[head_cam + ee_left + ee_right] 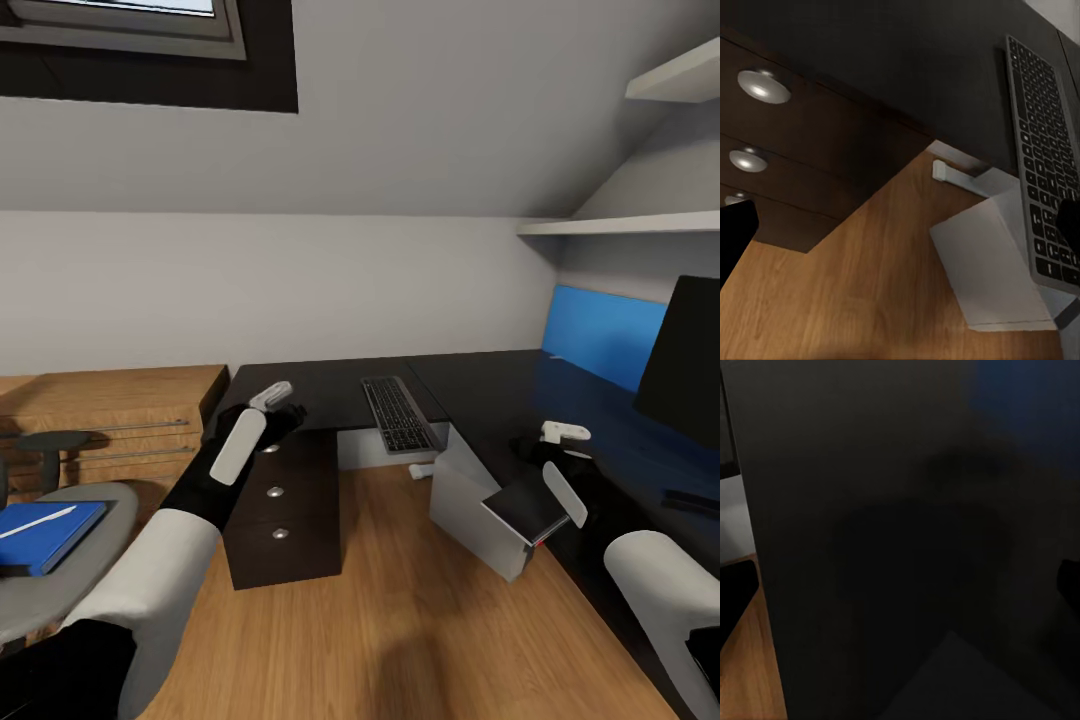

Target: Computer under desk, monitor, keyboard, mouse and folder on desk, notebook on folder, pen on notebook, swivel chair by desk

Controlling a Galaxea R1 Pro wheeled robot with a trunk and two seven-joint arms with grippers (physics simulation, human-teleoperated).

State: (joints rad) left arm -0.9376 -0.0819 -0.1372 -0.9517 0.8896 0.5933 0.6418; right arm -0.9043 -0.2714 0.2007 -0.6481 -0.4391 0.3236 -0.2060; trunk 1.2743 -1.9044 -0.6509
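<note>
Wooden bedroom floor, sloped ceiling overhead: nearest, on the swivel chair point(60, 570), the blue folder point(45, 532) lies flat with the pen point(38, 521) on top — light, stiff and probably slick, best pinched at an overhanging edge. Both the left claw point(272, 397) and the right claw point(565, 434) hover empty; whether their fingers are apart cannot be told. Beyond, the computer point(480, 510) leans tilted beside the black worktop point(500, 390), where the keyboard point(398, 412) overhangs the edge and the monitor point(685, 365) stands.

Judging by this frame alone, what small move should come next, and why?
Probably turn the base left toward the swivel chair: the folder lies on its seat with the pen on top, while the keyboard is already on the desk.
</note>
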